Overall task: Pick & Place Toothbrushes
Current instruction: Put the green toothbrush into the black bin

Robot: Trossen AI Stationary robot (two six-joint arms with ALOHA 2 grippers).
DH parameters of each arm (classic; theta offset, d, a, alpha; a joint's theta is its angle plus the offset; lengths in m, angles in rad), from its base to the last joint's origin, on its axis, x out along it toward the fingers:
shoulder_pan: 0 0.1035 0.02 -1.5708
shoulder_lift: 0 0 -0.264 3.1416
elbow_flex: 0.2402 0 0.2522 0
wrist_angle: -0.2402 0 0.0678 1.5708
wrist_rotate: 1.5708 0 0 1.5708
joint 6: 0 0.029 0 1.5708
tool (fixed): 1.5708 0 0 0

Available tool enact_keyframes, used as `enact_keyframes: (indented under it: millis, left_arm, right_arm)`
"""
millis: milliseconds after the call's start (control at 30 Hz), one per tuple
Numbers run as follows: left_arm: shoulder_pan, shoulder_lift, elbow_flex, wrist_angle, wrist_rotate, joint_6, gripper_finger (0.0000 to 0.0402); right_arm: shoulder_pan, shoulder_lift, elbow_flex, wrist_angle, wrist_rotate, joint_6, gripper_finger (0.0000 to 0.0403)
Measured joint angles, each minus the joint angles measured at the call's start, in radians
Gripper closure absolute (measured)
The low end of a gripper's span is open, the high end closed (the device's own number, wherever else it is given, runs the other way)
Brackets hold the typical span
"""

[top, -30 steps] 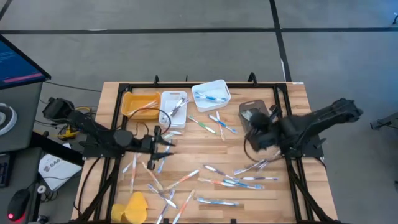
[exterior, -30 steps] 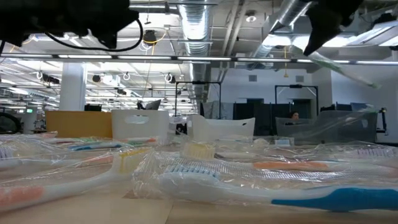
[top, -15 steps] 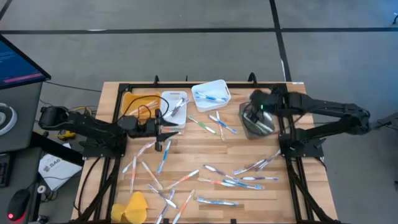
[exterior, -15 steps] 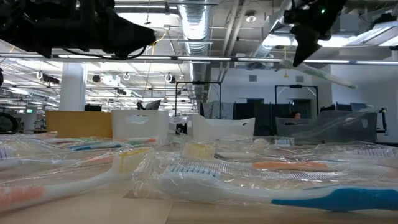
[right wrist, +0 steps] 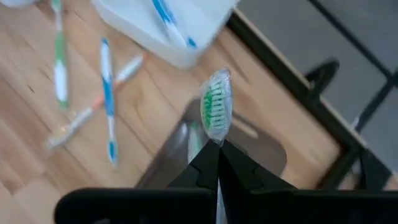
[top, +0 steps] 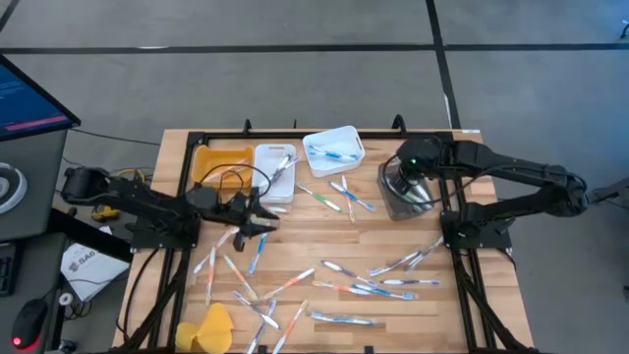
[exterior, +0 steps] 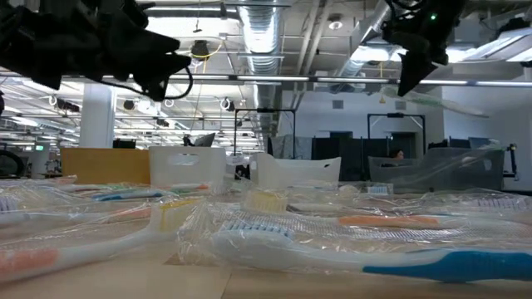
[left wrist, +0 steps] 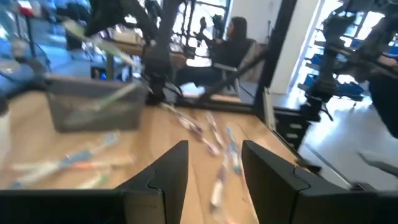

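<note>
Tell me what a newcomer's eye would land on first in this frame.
Probably the scatter of wrapped plastic toothbrushes across the wooden slatted table, with a yellow cloth-like lump at its near left corner. Next, the right gripper, shut on a green-bristled toothbrush above the dark grey bin. The left gripper hovers open, empty, near the white bin.

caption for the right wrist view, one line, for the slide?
Right tool shut on a wrapped green-bristled toothbrush, held above the grey bin; loose toothbrushes lie on the wooden table.
</note>
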Motion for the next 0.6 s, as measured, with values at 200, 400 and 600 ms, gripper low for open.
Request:
enact_keyframes:
  millis: [200, 400, 600]
  left_arm:
    - [-0.053, 0.0, -0.024, 0.003, -0.001, 0.023, 0.0256]
    - [-0.055, 0.0, -0.024, 0.003, -0.003, 0.141, 0.0256]
    - [-0.054, 0.0, -0.024, 0.003, -0.004, 0.257, 0.0256]
  right_arm:
    - [0.037, 0.0, -0.063, -0.02, 0.007, 0.063, 0.0403]
    - [-0.016, 0.0, -0.18, 0.032, 0.011, 0.044, 0.0403]
    - [-0.086, 0.004, -0.207, 0.143, 0.004, -0.023, 0.0403]
